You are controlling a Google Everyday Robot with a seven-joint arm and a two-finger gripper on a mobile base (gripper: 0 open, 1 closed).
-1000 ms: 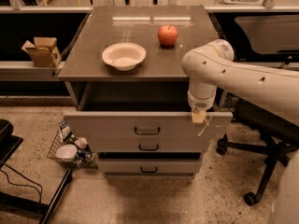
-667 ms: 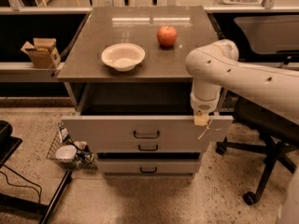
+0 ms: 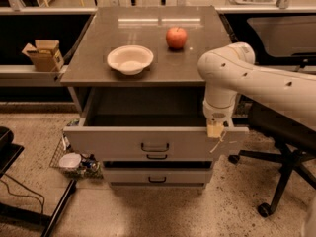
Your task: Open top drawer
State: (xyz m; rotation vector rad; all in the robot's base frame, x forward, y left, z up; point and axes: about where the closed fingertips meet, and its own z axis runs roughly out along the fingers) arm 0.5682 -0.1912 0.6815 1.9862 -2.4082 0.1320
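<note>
The top drawer (image 3: 118, 142) stands pulled out from the grey cabinet, and its dark inside shows behind the flat front. A small black bar handle (image 3: 155, 147) sits at the front's middle, and a pale string-like mark (image 3: 217, 144) is near its right end. My gripper (image 3: 216, 128) hangs from the white arm (image 3: 256, 78) and points down at the right end of the drawer's front rim. It touches the rim or sits just behind it.
A white bowl (image 3: 130, 59) and a red apple (image 3: 176, 37) sit on the cabinet top (image 3: 94, 70). Two narrower drawers (image 3: 157, 176) lie below. A black office chair (image 3: 281, 152) stands at the right. A cardboard box (image 3: 43, 54) sits on a left shelf, with floor clutter (image 3: 71, 162) and dark furniture (image 3: 12, 181) below.
The top drawer has slid a little further out toward the camera. My gripper and arm moved with its right end.
</note>
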